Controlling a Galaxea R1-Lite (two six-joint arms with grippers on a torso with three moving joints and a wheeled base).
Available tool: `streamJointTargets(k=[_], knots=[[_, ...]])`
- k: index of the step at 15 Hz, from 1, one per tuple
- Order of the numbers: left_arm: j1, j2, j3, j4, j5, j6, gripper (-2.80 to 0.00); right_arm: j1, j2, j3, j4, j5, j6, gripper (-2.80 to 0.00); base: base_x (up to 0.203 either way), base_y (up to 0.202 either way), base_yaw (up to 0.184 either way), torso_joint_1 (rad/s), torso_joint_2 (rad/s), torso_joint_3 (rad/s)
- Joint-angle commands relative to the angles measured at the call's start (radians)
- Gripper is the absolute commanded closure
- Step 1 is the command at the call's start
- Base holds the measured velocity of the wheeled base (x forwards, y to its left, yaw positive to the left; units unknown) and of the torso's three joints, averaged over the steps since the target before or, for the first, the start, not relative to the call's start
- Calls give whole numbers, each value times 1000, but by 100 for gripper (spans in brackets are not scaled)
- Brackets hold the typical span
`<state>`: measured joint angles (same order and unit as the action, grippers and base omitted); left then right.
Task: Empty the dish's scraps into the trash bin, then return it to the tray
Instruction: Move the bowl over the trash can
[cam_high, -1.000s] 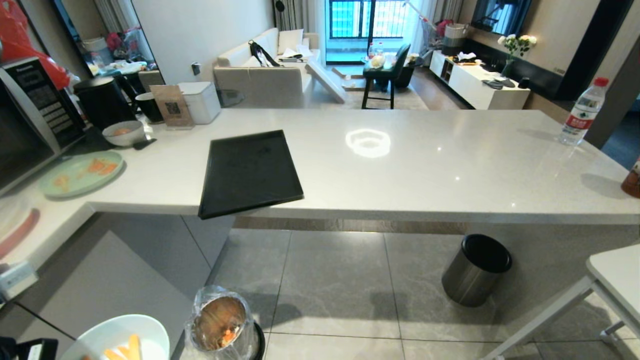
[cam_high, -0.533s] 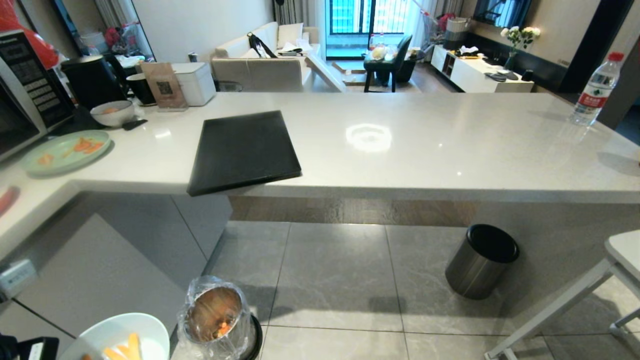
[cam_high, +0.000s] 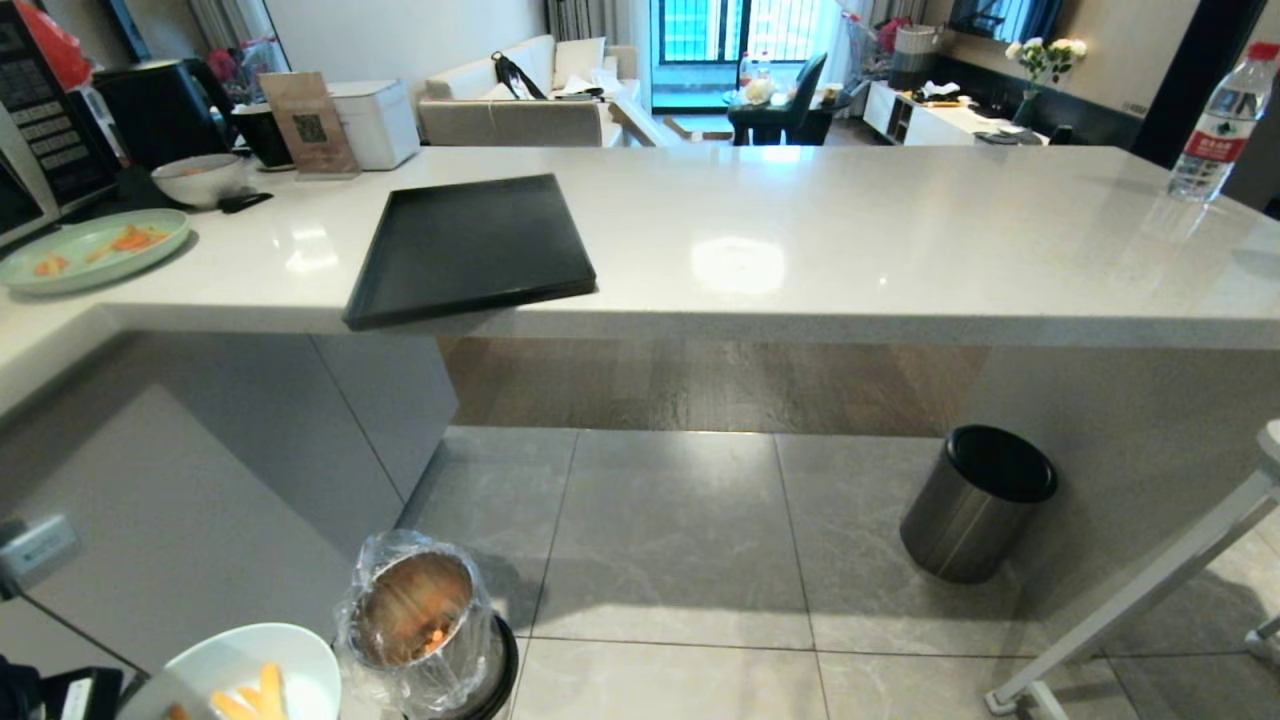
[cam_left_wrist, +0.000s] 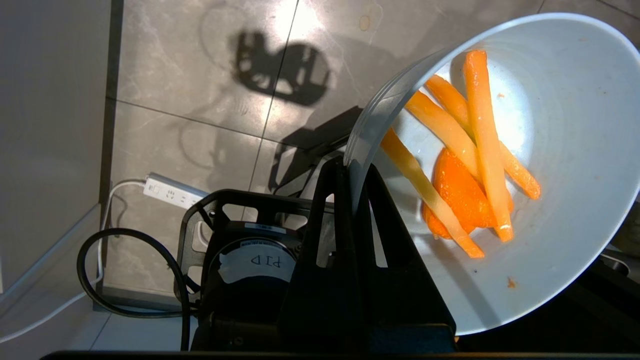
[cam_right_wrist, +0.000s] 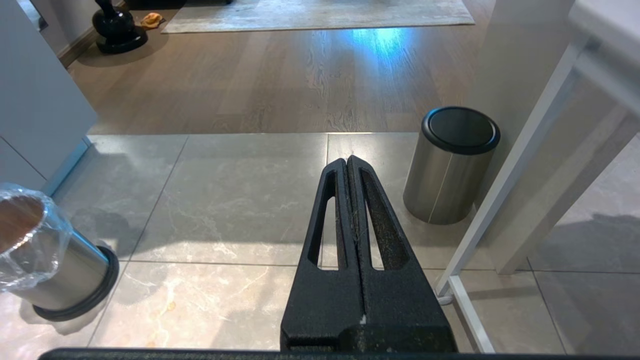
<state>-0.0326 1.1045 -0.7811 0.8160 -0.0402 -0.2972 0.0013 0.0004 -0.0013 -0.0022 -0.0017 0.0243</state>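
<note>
The dish (cam_left_wrist: 565, 210), a round bowl white inside, hangs low over the floor with my left gripper (cam_left_wrist: 350, 167) shut on its rim. In the head view the dish (cam_high: 255, 665) shows at the bottom left edge. The scraps (cam_left_wrist: 470, 150), thin yellow and orange sticks with an orange chunk, lie inside it. The trash bin (cam_high: 425, 625), steel with a crinkled clear bag, stands on the floor just right of the dish; it also shows as the trash bin (cam_right_wrist: 37, 255). The black tray (cam_high: 470, 245) lies on the counter, one corner over the edge. My right gripper (cam_right_wrist: 347, 161) is shut and holds nothing.
A larger dark black-rimmed bin (cam_high: 980, 505) stands on the floor under the counter (cam_high: 850, 250) at right. A green plate (cam_high: 90, 245) with orange slices, a greyish bowl (cam_high: 197, 178) and a water bottle (cam_high: 1222, 110) sit on the counter. A white table leg (cam_high: 1130, 600) slants at right.
The whole head view has sunk: the counter and tray sit higher in the picture and more floor shows. The dish stays at the bottom left beside the trash bin.
</note>
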Motion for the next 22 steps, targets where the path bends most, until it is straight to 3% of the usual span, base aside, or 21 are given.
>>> streamJointTargets(k=[1,9,22], knots=[[0,3,-1,5,-1,-2,0,0,1,0,1,0,0,0,0,0,0,-66,452,383],[-1,3,0,5,-1,-3,0,0,1,1,1,0,1,0,0,0,0,-21,432,417],[-15,6,-1,5,-1,-28,0,0,0,0,1,0,0,0,0,0,0,4,38,42]])
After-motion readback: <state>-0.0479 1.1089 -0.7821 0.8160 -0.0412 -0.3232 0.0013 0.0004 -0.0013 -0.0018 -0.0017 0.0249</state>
